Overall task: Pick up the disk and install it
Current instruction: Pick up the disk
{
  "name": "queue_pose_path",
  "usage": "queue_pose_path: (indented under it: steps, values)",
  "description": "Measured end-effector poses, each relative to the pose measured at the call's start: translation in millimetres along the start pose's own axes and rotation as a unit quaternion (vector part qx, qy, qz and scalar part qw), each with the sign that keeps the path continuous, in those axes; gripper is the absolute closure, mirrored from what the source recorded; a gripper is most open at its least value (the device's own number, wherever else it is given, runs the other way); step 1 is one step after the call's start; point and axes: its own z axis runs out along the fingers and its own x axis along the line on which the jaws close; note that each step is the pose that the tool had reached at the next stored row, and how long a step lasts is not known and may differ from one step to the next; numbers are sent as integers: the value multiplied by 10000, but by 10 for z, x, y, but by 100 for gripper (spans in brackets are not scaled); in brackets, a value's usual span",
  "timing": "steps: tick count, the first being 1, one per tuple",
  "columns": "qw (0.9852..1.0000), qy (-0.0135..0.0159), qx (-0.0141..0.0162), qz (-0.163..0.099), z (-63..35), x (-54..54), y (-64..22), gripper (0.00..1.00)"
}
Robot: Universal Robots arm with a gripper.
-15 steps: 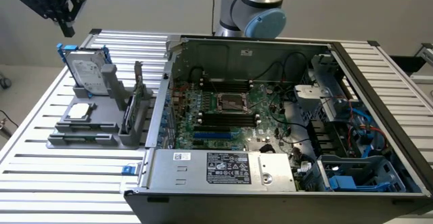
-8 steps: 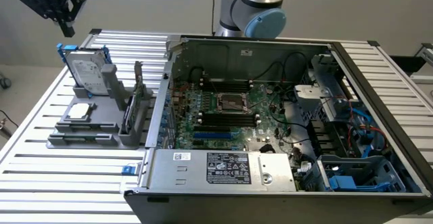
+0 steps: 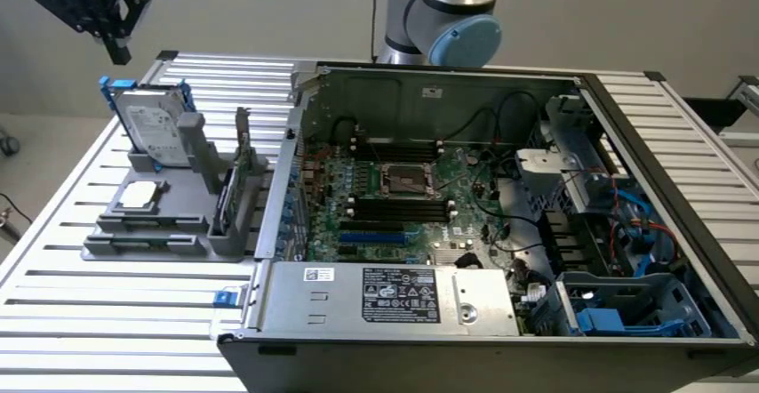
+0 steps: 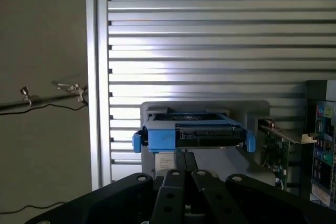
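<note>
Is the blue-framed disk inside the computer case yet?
No, the silver metal disk in its blue carrier stands upright in the grey plastic holder.

the disk (image 3: pixel 155 124) (image 4: pixel 191 134) (silver-grey, white label, blue carrier) stands tilted on edge in its grey holder.

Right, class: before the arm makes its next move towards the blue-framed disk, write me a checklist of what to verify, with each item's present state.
1. Disk stands upright in the grey holder: ok.
2. Gripper hangs above the disk, apart from it: ok.
3. Disk's blue carrier lies in line ahead of the gripper in the wrist view: ok.
4. Computer case lies open, with the motherboard exposed: ok.
5. Drive cage has a free slot for the disk: cannot tell.
</note>
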Motion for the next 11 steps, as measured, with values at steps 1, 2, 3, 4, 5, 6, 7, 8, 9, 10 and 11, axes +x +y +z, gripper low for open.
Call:
queue_pose_path:
  steps: [1,2,3,4,5,6,7,8,9,10,11]
  values:
    - [10000,0,-1,-60,0,0,0,89]
    - [9999,-1,-3,-131,0,0,1,89]
    - [9998,-1,-7,-204,1,0,2,89]
    - [9996,-2,-9,-277,1,0,2,89]
    - [9994,-3,-11,-360,1,0,3,89]
    - [9990,-3,-13,-442,1,0,3,89]
    - [9986,-3,-15,-524,1,0,3,89]
    - [9981,-3,-17,-611,0,0,3,89]
    - [9976,-3,-19,-687,0,0,3,89]
    - [9971,-3,-20,-757,1,0,4,89]
    - [9966,-4,-20,-821,1,0,4,89]
